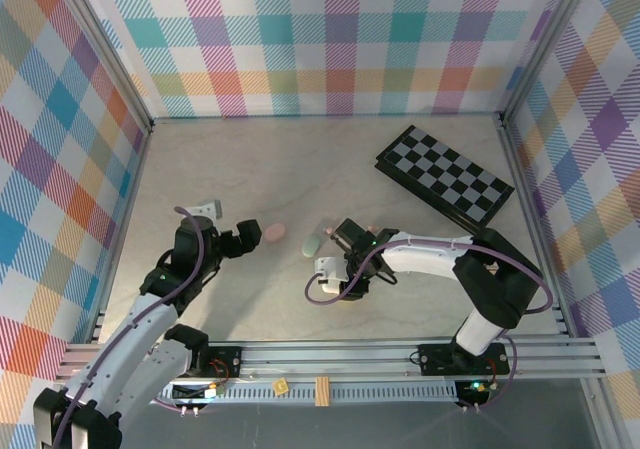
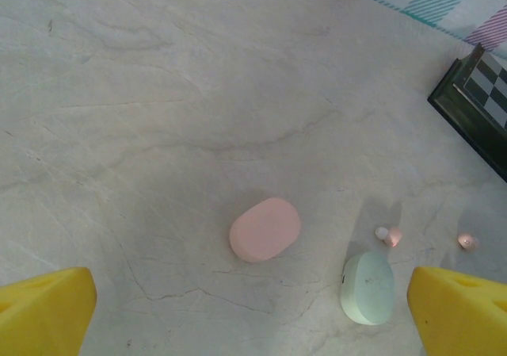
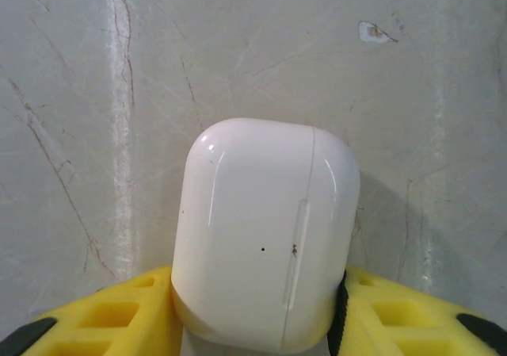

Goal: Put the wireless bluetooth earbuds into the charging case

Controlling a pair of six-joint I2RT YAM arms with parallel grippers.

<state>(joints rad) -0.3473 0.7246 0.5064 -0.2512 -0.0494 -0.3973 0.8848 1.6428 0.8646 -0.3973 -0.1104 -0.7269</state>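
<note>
So, starting on the left: our left claw point(image 2: 252, 296) hangs over the table point(image 2: 158, 94) with its yellow fingers point(image 2: 43, 312) spread wide apart and nothing between them. Just ahead of it sits the pink case point(image 2: 264, 229), lid closed. A bit to the right is the mint case point(image 2: 367, 287), also closed. Next to the mint one we can spot two tiny earbuds point(image 2: 394, 237) lying loose on the table. One is pink with a white tip, and another pink one point(image 2: 467, 242) is off to the right. Further right, our right claw point(image 3: 257, 289) has its fingers pressed against both sides of the white case point(image 3: 265, 213), which looks closed. Far right at the back lies the checkerboard point(image 1: 445, 174).
</note>
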